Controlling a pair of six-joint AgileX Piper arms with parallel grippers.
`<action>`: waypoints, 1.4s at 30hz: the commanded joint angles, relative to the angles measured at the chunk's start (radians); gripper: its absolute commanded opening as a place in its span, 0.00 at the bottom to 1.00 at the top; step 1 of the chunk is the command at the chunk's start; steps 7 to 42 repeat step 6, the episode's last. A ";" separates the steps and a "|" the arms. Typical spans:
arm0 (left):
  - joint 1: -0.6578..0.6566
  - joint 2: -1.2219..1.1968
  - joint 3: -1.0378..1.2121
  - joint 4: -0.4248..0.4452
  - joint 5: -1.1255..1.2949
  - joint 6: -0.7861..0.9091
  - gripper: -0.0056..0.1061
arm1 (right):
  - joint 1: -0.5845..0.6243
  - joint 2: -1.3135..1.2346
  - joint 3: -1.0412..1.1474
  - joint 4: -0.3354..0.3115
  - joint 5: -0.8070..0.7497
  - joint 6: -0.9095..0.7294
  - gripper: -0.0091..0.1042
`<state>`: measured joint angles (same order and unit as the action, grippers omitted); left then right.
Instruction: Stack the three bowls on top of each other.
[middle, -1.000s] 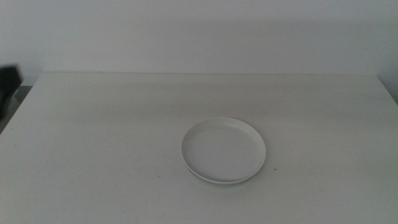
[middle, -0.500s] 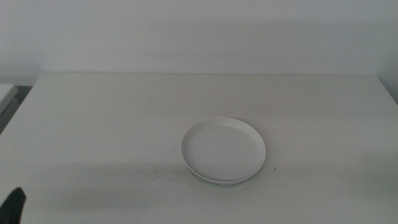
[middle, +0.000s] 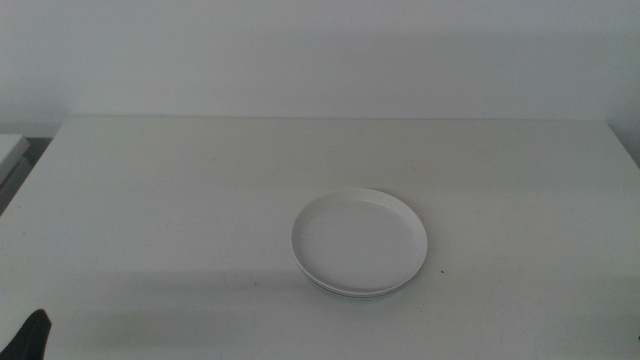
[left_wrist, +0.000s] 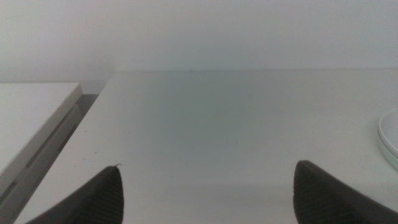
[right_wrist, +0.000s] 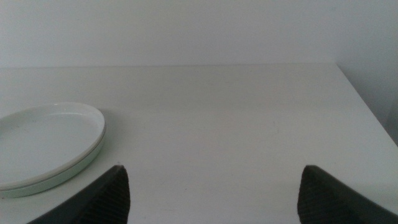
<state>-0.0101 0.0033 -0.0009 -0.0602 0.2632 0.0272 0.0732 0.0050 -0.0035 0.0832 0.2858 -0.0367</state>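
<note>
Across the pale worktop (middle: 180, 180) almost nothing stands but the stack of bowls (middle: 359, 243), set a little right of centre; the white dish lies on top, with a mint-green rim peeping out beneath it, and no grey one can be made out from here. By my judgement the stacking looks done. Both arms wait near the front edge: the left pincer (left_wrist: 205, 193) and the right pincer (right_wrist: 211, 193) each hang released, jaws wide, grasping nothing. Any risk is slight: a careless sweep could nudge the shallow stack askew.
</note>
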 joint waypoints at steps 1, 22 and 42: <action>0.000 -0.003 0.001 0.001 -0.014 0.000 0.89 | -0.004 -0.005 0.004 0.001 -0.012 -0.005 0.90; 0.000 -0.003 0.001 0.001 -0.014 0.000 0.89 | -0.004 -0.005 0.004 0.001 -0.023 -0.005 0.90; 0.000 -0.003 0.001 0.001 -0.014 0.000 0.89 | -0.004 -0.005 0.004 0.001 -0.023 -0.005 0.90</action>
